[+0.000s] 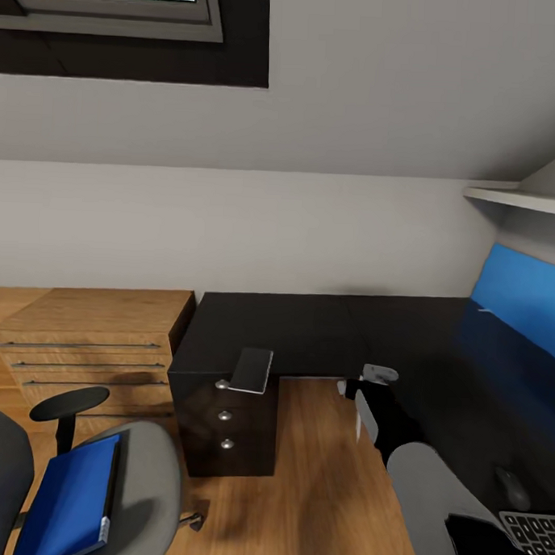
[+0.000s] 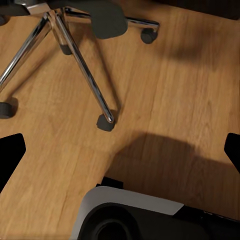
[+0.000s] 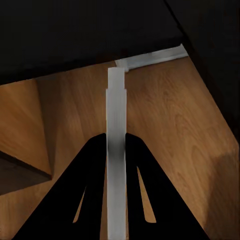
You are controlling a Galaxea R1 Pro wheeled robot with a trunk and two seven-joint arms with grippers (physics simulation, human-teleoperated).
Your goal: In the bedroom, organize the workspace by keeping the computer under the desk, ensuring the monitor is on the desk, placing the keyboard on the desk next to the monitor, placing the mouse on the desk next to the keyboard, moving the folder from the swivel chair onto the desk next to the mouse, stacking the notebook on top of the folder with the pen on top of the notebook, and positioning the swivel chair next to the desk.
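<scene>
Lower left of the head view: grey swivel chair (image 1: 144,473), black armrest (image 1: 70,403) raised beside the seat. Flat on that seat, the bright blue folder (image 1: 70,498), white page edges turned toward the frame's lower middle.

Centre to right: glossy black counter (image 1: 307,331), L-shaped, with a stack of black drawers (image 1: 227,425) under its near left end, all three pushed shut, silver knobs showing, contents hidden. Resting on the counter edge above those drawers, a thin black notebook. Far lower right, on the counter top: the small black mouse (image 1: 512,488), and just below it in the frame a corner of the keyboard (image 1: 533,532). Along the right edge, a blue panel (image 1: 518,304). Left of the counter, a light-wood cabinet (image 1: 89,334), its drawers shut too.

Left end effector (image 2: 120,155): fingers spread wide, nothing between them, bare wood floor (image 2: 175,75) below, the chair's chrome star base (image 2: 75,50) nearby.

Right end effector (image 3: 116,142): black fingers drawn close on either side of a pale grey strip (image 3: 116,100) under the counter's dark edge; cannot tell whether pinching that strip or merely framing it, the near part being blurred.
</scene>
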